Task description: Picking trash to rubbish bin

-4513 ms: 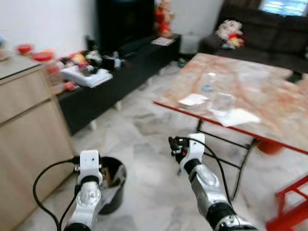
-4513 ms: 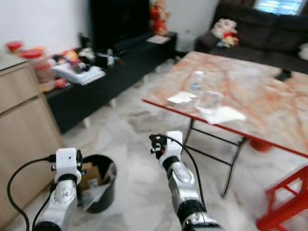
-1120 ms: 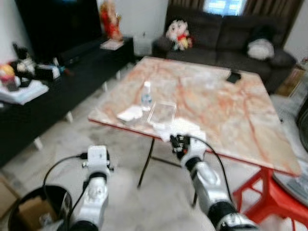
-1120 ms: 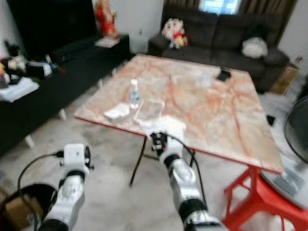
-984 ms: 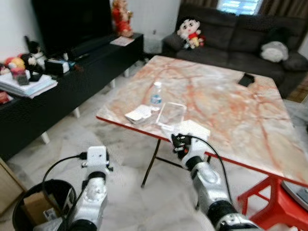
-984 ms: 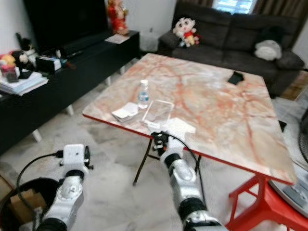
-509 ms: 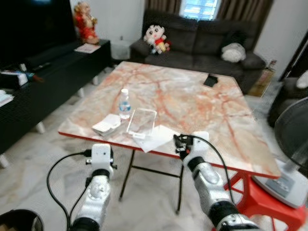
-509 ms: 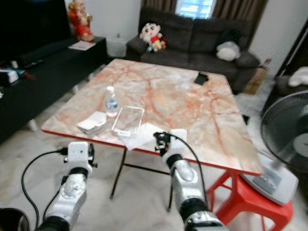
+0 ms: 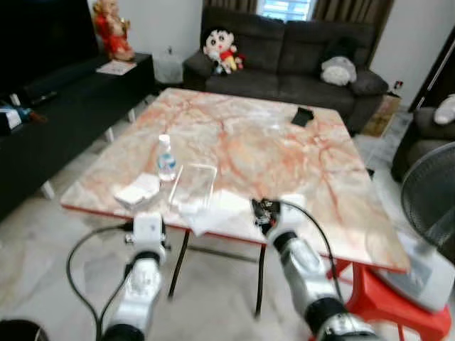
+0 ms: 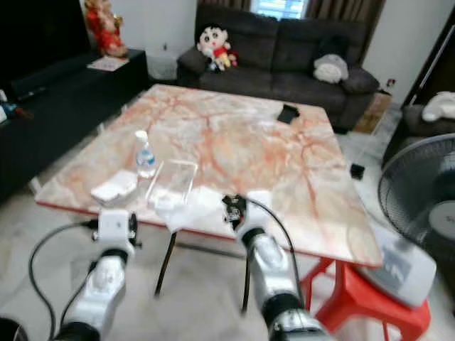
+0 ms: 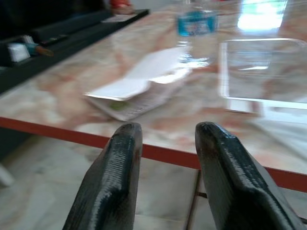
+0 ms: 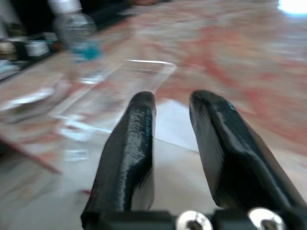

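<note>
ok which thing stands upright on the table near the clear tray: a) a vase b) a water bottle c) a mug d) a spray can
b: a water bottle with a white cap and blue label stands on the table, just beside the clear tray.

Two black fingers of the right gripper in the foreground, parted by a narrow gap with nothing between them. Beyond the tips, a marble table veined in red. Just past the fingertips, a white sheet of paper lying flat. Farther on, a clear plastic tray, and beyond that an upright water bottle with white cap and blue label. Everything blurred.
</note>
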Robot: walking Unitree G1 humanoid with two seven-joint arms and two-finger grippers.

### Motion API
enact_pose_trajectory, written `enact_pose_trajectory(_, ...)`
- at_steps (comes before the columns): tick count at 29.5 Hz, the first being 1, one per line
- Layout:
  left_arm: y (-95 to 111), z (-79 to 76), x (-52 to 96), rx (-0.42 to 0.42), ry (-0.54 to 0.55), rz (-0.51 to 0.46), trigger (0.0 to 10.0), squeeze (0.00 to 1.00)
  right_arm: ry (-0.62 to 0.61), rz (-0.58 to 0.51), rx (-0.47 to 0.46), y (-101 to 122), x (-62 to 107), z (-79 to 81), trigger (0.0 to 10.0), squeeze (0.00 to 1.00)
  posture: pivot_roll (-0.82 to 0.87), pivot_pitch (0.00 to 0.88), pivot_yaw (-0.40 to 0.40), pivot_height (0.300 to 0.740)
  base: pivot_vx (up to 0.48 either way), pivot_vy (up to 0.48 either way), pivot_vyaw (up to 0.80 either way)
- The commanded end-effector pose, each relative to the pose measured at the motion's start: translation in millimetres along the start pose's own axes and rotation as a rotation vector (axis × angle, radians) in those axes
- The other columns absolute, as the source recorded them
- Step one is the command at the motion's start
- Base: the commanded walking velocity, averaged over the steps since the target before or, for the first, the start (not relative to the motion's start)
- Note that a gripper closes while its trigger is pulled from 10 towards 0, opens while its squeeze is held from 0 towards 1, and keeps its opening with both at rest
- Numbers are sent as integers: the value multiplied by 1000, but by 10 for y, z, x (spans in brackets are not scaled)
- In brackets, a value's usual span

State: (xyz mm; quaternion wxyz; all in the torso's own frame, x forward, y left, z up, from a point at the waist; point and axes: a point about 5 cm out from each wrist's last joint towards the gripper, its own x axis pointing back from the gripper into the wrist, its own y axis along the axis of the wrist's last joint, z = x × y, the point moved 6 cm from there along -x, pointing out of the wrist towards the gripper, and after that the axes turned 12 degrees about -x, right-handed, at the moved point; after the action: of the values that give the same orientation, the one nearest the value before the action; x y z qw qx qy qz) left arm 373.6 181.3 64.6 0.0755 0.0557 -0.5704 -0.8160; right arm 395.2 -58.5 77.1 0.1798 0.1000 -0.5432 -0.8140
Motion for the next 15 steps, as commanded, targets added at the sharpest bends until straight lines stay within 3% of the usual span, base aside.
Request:
enact_pose_trajectory(1,95,-71,10,-1,-10,-36,10000,0,-8,-26,20,93,15,-72,10000,0,-11,6,-67,740,247,0,800)
enact_pose_trajectory(5,145,-73,21,-3,-10,-66,10000,0,-7,-23,17,85,15,-73,10000,0,-11,6,-67,740,62,0,550)
enact_pose_trajectory(15,181,-86,21,-10,-13,-79,10000,0,-14,-12,7,67,21,-93,10000,0,-11,6,-70,740,0,0,0)
